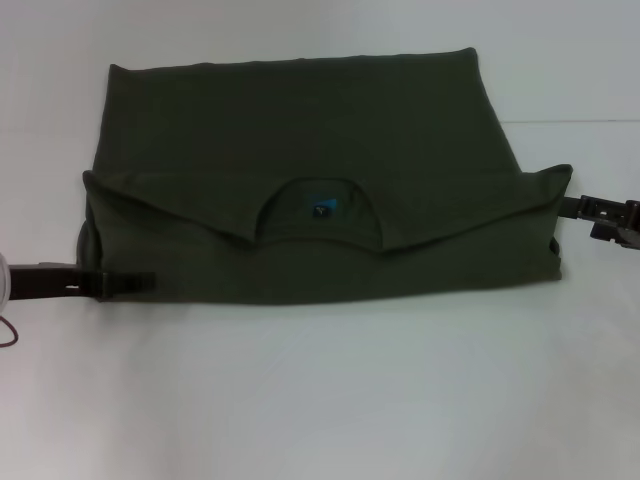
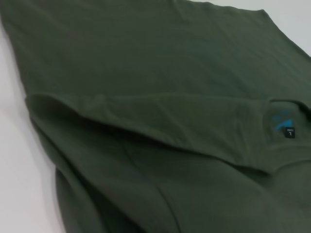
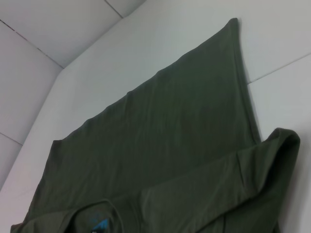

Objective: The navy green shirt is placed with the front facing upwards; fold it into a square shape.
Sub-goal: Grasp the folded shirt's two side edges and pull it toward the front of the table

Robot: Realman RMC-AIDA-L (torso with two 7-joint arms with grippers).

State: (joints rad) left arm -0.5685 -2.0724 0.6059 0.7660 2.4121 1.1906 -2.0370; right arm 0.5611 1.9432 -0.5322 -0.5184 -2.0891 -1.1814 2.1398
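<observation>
One navy green shirt (image 1: 300, 190) lies flat on my white bench (image 1: 320, 400), near edge folded over. Its blue collar label (image 1: 321, 209) shows, size L. Left hand (image 1: 130, 283) and right hand (image 1: 575, 207) sit at its corners; can't tell their grip.

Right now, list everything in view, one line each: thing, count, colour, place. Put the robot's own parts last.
navy green shirt: one, dark olive, partly folded, spread across the middle of the table.
collar label: one, blue, inside the neck opening at the shirt's centre.
table: one, white, under everything.
left pincer: one, black, at the shirt's near left corner, over the cloth.
right pincer: one, black, at the shirt's right edge beside the folded sleeve corner.
</observation>
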